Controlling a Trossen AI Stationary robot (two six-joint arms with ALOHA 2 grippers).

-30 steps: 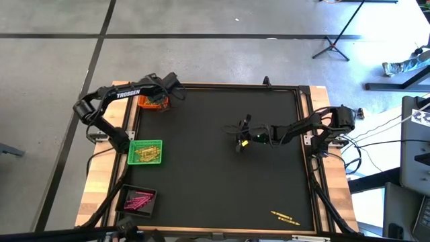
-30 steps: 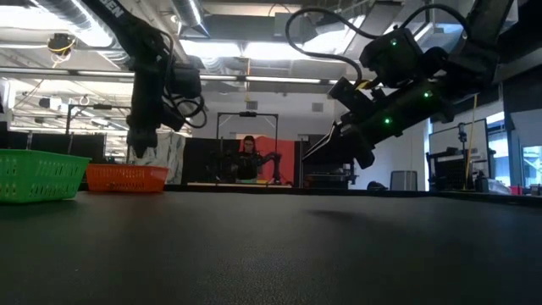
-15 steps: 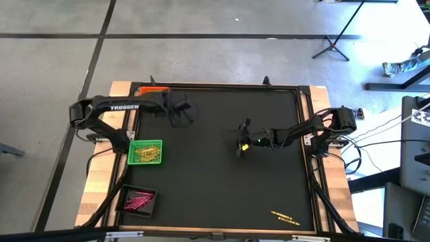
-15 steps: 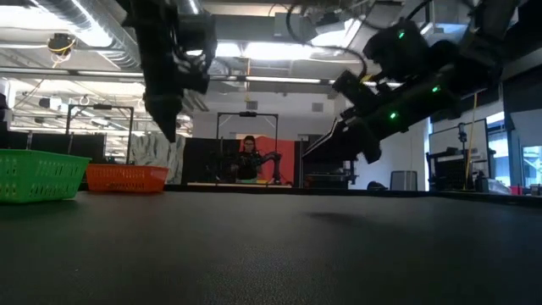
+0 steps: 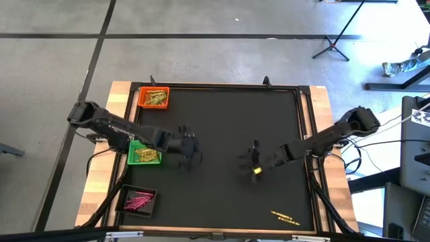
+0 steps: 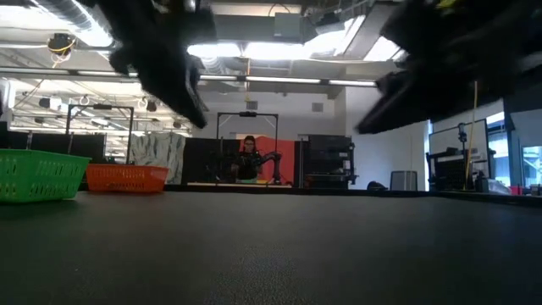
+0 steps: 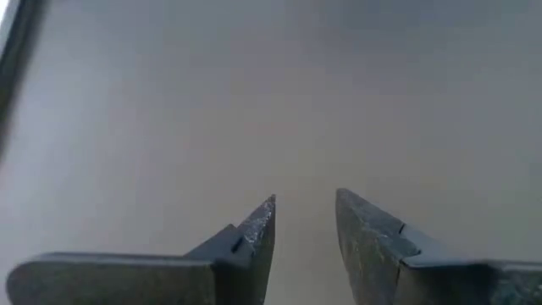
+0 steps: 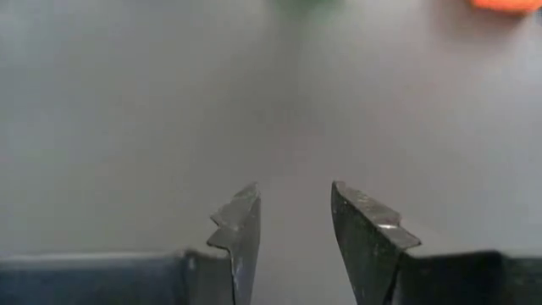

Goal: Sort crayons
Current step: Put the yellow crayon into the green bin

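Observation:
Two or three loose yellow crayons (image 5: 285, 217) lie on the black mat near its near right corner. At the left edge stand three small trays. The orange one (image 5: 153, 97) holds gold crayons, the green one (image 5: 143, 154) yellow ones, and the black one (image 5: 138, 199) pink ones. My left gripper (image 5: 190, 153) (image 7: 305, 199) hangs open over bare mat, just right of the green tray. My right gripper (image 5: 254, 161) (image 8: 294, 188) hangs open over the mat's middle. Neither has anything between its fingers.
My left arm crosses the green tray's far edge in the high view. The mat has a raised frame (image 5: 306, 134) all round. In the low view the green tray (image 6: 34, 174) and the orange tray (image 6: 127, 176) stand at the left. A person sits far behind the table.
My left gripper has swung away from over the orange tray toward the table's near edge and a little to the right, ending beside the green tray. My right gripper has gone from the mat's middle toward the near edge. Nothing on the table has moved.

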